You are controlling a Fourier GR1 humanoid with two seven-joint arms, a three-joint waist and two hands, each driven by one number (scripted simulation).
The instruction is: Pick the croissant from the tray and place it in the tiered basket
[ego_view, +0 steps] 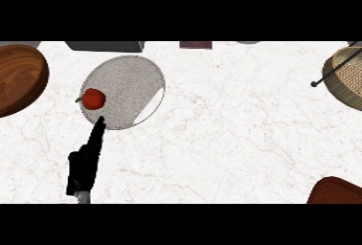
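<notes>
A round grey speckled tray [130, 81] lies at the upper left of the counter. On its left part sits a small red round item with a green stem [93, 97]; it looks like a tomato, and no croissant shows. My left hand [86, 160] comes in from the lower left, edge-on with its fingers straight, and their tips reach the tray's lower rim just below the red item. It holds nothing. The wicker tiered basket [348, 79] with its dark frame stands at the far right edge, partly cut off. My right hand does not show.
A large wooden bowl [17, 79] lies at the left edge beside the tray. A reddish-brown woven thing [338, 191] sits in the lower right corner. A grey box [106, 46] and a dark block [196, 44] line the far edge.
</notes>
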